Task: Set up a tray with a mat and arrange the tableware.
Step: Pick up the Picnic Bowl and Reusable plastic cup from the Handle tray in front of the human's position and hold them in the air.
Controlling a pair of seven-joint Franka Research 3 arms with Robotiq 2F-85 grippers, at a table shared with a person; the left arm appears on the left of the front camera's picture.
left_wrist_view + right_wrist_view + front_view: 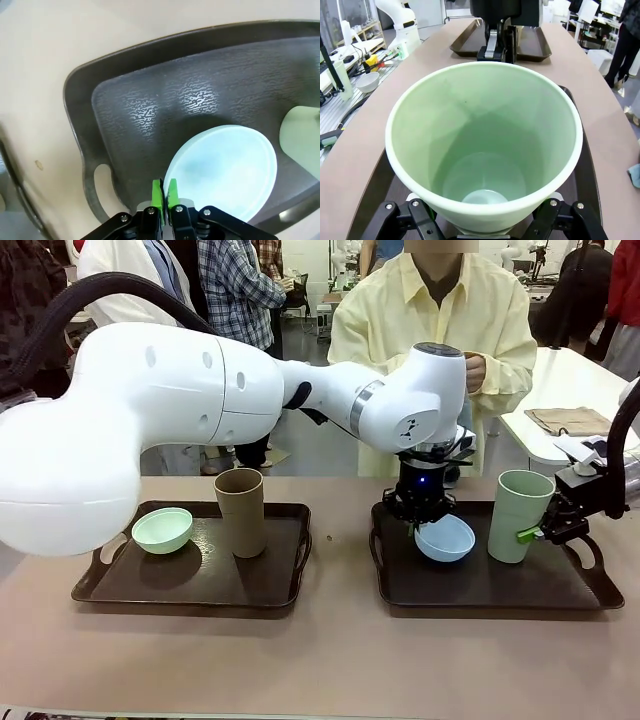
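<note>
On the right tray (pixel 500 592), my left gripper (pixel 424 524) comes down from above and is shut on the rim of the light blue bowl (pixel 446 539), which hangs tilted. In the left wrist view its green pads (pixel 172 192) pinch that bowl (pixel 225 170) over the dark textured mat (pixel 200 90). The pale green tumbler (pixel 519 516) stands upright on the same tray. My right gripper (pixel 535 532) is at its right side, jaws spread wide. From the right wrist I look down into the tumbler (pixel 485 150). The mint green bowl (pixel 162 530) and brown tumbler (pixel 240 512) stand on the left tray (pixel 130 580).
A person in a yellow shirt (pixel 400 330) stands at the far side of the table. My left arm's large white links (pixel 180 410) cross over the left tray. A folded brown cloth (pixel 570 420) lies on a white table at the back right. Bare tabletop runs along the front edge.
</note>
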